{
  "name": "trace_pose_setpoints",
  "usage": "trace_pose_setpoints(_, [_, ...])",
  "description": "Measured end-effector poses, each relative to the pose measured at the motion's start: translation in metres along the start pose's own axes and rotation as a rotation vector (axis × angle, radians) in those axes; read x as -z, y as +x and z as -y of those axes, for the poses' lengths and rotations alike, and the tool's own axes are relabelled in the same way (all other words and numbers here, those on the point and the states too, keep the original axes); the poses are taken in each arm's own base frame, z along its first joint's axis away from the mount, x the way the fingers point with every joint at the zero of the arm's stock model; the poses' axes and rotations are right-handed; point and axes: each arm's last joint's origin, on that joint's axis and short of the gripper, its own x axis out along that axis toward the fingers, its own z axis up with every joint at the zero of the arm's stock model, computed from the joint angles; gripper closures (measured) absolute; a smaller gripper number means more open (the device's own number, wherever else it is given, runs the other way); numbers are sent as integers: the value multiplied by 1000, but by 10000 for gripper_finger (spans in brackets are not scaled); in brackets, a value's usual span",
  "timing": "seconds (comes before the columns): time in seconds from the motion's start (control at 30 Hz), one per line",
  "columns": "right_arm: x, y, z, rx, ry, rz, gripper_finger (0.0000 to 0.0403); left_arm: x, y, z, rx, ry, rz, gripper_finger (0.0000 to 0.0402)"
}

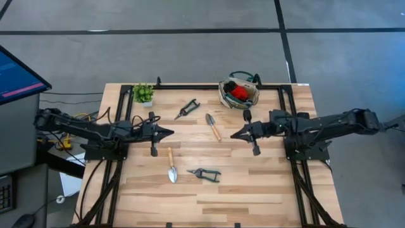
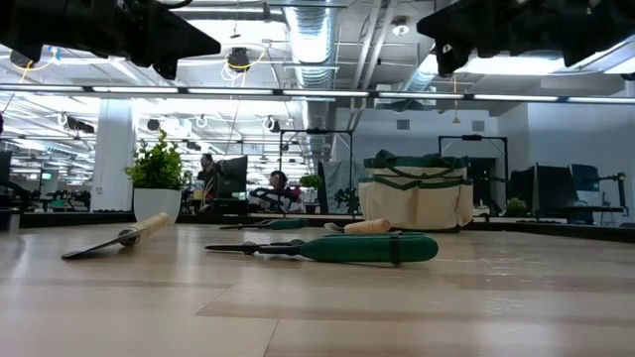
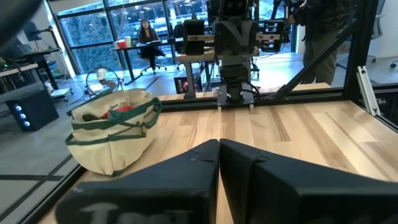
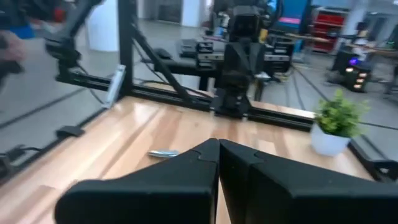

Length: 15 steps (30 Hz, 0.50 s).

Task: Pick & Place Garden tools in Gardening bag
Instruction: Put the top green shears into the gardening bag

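The beige gardening bag (image 1: 239, 92) with green trim stands at the table's far right, with a red-and-black bundle (image 1: 238, 93) inside; it also shows in the left wrist view (image 3: 115, 127) and the low view (image 2: 417, 193). On the table lie black pruners (image 1: 187, 109), a wooden-handled trowel (image 1: 213, 126), a second trowel (image 1: 171, 166) and shears (image 1: 204, 173). My left gripper (image 1: 171, 133) is shut and empty, left of centre above the table. My right gripper (image 1: 233, 135) is shut and empty, right of centre, facing it.
A small green potted plant (image 1: 143, 94) stands at the far left corner and also shows in the right wrist view (image 4: 336, 121). A black frame rail (image 1: 209, 87) runs along the table's far edge. A monitor (image 1: 19, 76) stands beyond the table's left side.
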Motion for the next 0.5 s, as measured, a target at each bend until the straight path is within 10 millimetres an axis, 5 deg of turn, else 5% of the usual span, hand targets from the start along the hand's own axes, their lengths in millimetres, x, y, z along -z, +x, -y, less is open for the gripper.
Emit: trace_pose_setpoints(0.5, [2,-17,21,-16,13,-30,403,27,22,8,-80,-38,-162,399])
